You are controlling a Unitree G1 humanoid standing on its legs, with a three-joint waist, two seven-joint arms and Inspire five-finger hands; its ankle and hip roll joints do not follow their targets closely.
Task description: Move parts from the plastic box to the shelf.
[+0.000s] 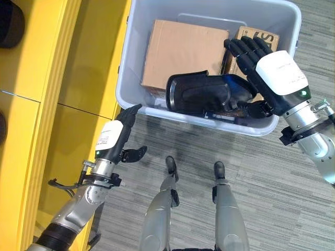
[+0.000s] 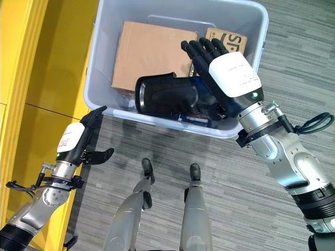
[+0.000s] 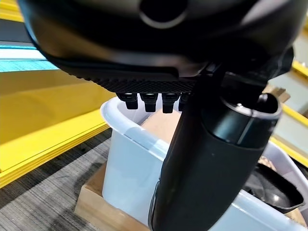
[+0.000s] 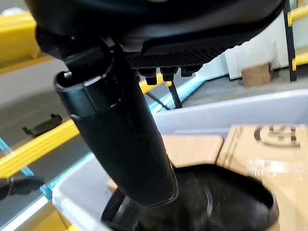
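Three things lie in your plastic box (image 1: 137, 99), and the yellow shelf (image 1: 36, 104) runs along its left side, so anything lifted out has only a short way to travel. Largest of the load is the plain cardboard box (image 1: 180, 49), lying flat toward the back. Beside it on the right sits a smaller printed carton (image 1: 264, 36), mostly covered by your arm. The black moulded part (image 2: 167, 97) leans up against the near wall, tilted with its open side facing you; that is the piece within easiest reach, and I judge it the one in hand for this step.

Your right hand (image 2: 222, 78) is over the box's right end with its fingers straight and spread, laid against the black part's right edge, the thumb low on the near side. It is not closed round anything yet; whether the thumb already bears on the part I cannot tell. Expect the shell to be light but awkward, likely to swing if pinched at one edge.

Your left hand (image 1: 118, 133) hangs outside the box by its near left corner, fingers straight and together, thumb out, holding nothing, placed to steady the wall or receive the part.
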